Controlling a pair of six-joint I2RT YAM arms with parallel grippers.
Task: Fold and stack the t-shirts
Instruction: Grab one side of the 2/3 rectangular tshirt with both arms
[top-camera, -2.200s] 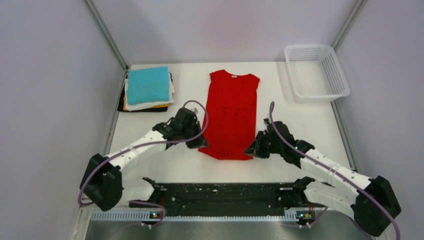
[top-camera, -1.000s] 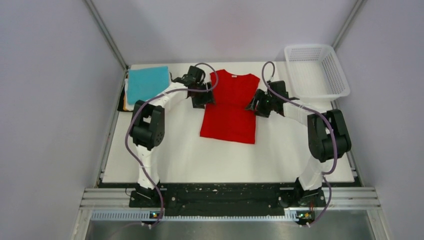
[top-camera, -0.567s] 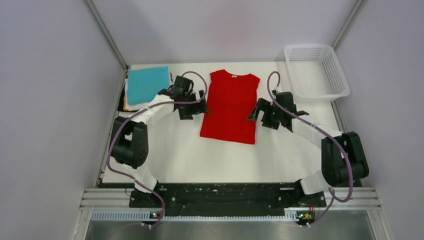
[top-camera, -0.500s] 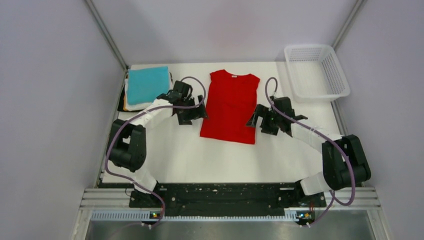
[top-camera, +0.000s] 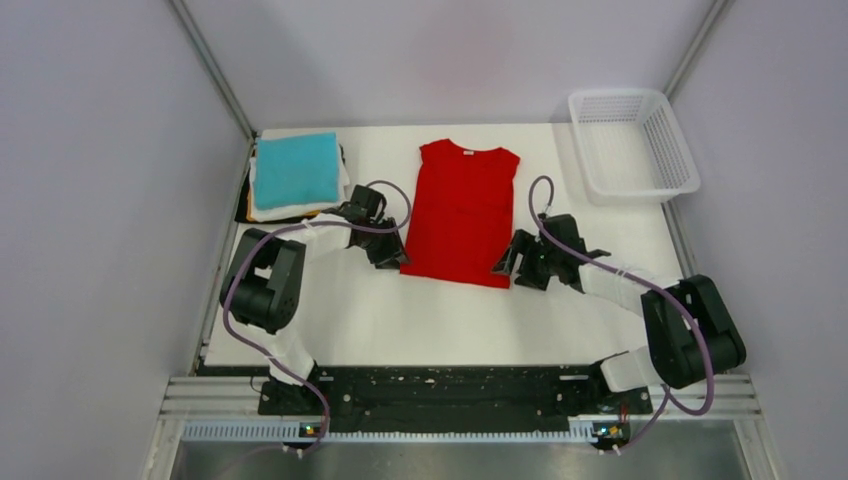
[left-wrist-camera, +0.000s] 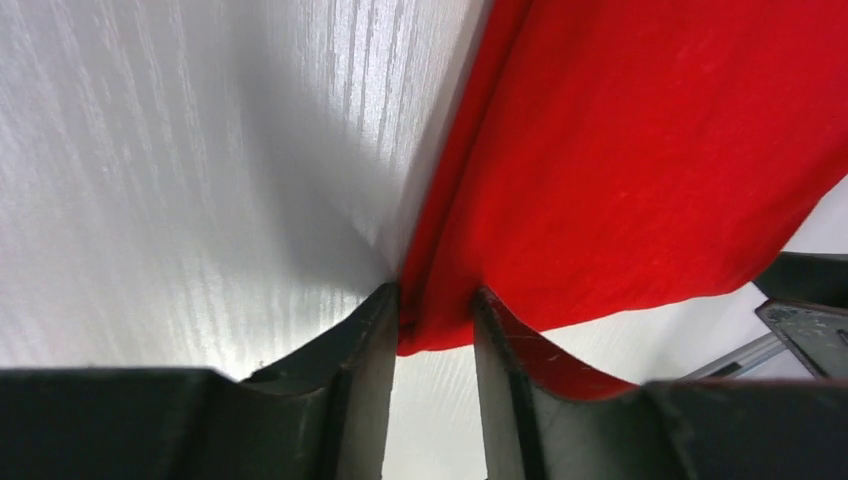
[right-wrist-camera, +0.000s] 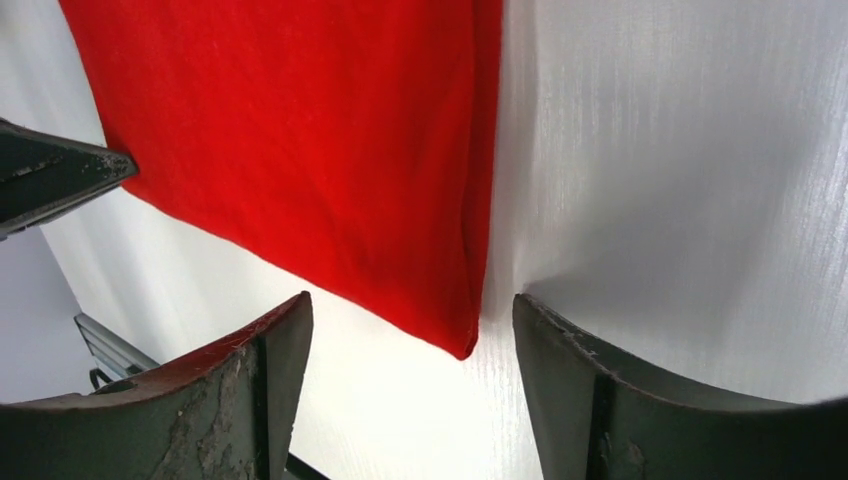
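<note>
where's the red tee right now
In the top view the red tee lies centrally, folded stack to its left, basket to its right; left gripper and right gripper sit at its near corners.

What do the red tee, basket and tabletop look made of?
The red tee: soft matte cloth; it drapes and creases. The basket: white moulded plastic mesh, probably; rigid grid. The tabletop: white, faintly ribbed, slight sheen; plastic sheet or coated cloth, unclear.

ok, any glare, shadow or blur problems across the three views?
Top external: even light, sharp, no glare. Left wrist: streaky glare on the table, and a grey shadow wedge along the edge of the red t-shirt. Right wrist: the table sheen is bright on the right side, and the cloth edge is crisp.
</note>
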